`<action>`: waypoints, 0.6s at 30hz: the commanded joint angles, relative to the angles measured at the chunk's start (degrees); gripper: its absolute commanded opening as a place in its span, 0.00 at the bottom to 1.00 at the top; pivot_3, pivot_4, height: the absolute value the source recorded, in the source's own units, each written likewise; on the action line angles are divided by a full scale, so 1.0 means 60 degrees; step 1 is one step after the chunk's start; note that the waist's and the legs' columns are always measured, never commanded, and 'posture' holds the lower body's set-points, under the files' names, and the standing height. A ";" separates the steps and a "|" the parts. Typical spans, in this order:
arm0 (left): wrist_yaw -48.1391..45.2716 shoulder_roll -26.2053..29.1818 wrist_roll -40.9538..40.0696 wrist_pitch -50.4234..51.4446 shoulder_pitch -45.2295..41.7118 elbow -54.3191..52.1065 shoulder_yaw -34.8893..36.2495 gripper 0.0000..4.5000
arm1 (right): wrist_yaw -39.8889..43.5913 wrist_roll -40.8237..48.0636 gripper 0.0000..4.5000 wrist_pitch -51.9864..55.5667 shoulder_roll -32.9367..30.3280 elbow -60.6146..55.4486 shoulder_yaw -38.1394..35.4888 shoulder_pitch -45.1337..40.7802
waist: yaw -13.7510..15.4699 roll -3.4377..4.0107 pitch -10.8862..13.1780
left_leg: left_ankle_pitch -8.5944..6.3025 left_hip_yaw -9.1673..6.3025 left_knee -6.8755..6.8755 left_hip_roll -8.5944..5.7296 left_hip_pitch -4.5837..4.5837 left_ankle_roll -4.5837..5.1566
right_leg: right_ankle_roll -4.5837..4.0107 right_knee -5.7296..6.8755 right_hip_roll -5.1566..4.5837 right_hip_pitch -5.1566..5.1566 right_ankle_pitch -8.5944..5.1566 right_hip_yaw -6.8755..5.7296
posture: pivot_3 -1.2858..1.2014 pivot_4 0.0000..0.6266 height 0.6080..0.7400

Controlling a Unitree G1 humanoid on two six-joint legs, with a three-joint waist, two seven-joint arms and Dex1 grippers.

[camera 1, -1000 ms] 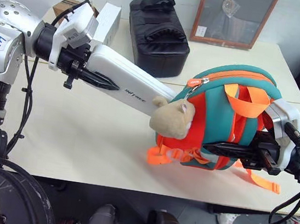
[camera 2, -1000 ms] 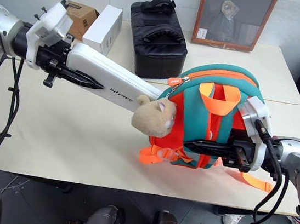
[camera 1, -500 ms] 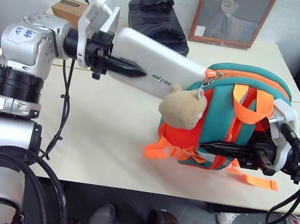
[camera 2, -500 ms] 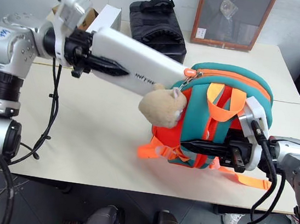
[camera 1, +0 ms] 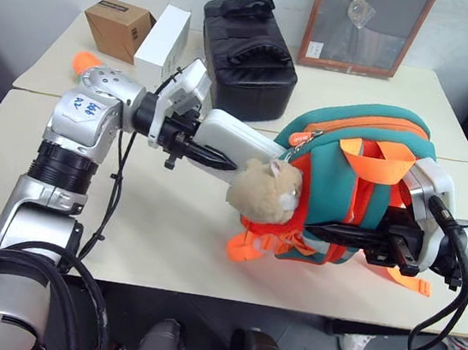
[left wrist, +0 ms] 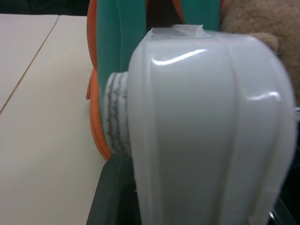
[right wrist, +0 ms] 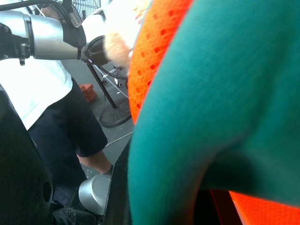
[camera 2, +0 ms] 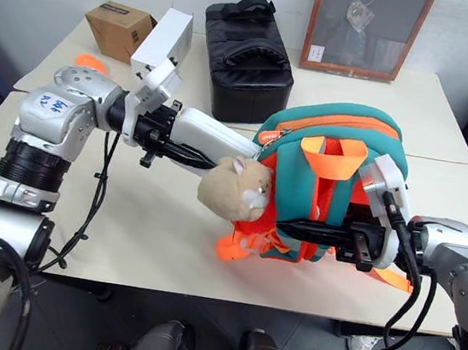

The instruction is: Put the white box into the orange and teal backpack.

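Holding one white box [camera 1: 234,140], apparently entering one orange and teal backpack [camera 1: 352,165].

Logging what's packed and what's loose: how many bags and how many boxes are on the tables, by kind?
Bags: 2, the orange and teal backpack and a black bag.
Boxes: 3, the white box partly inside the backpack, a white carton and a brown cardboard box.
Total: 5

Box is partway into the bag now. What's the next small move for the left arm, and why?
Probably keep pushing the white box further along its length into the orange and teal backpack. Its far end is already inside the zip opening, but much of it sticks out, gripped by the left tool. The right tool is clamped on the backpack, holding it upright against the push.
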 commanded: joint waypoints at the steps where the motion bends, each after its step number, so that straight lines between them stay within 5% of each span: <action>1: 0.1039 -0.1057 0.0019 -0.0308 -0.0386 0.0482 0.0331 0.26 | -0.0076 0.0277 0.00 -0.0063 0.0042 -0.0367 -0.0106 -0.0050 | 0.0037 0.0000 0.0000 | -0.0001 -0.0001 0.0002 -0.0001 0.0001 0.0002 | 0.0000 0.0000 -0.0001 0.0004 0.0000 -0.0001 | 0.52 0.24 1.00; 11: 0.3628 -0.3825 0.0537 -0.0122 0.0066 0.0595 0.0138 0.26 | -0.0661 0.0589 0.00 -0.0041 0.0273 -0.0648 -0.0075 -0.0029 | -0.0012 0.0000 0.0000 | -0.0007 -0.0006 0.0017 -0.0003 -0.0013 0.0011 | 0.0017 -0.0005 -0.0003 0.0004 0.0009 -0.0001 | 0.52 0.24 1.00; 18: 0.2836 -0.2406 -0.0113 0.0967 0.0553 -0.1077 0.0647 0.72 | -0.1046 0.0646 0.00 -0.0089 0.0427 -0.0773 -0.0159 0.0306 | -0.0070 0.0002 -0.0001 | 0.0002 -0.0004 0.0009 0.0009 -0.0001 -0.0004 | 0.0015 0.0002 0.0008 0.0004 0.0008 0.0004 | 0.52 0.24 1.00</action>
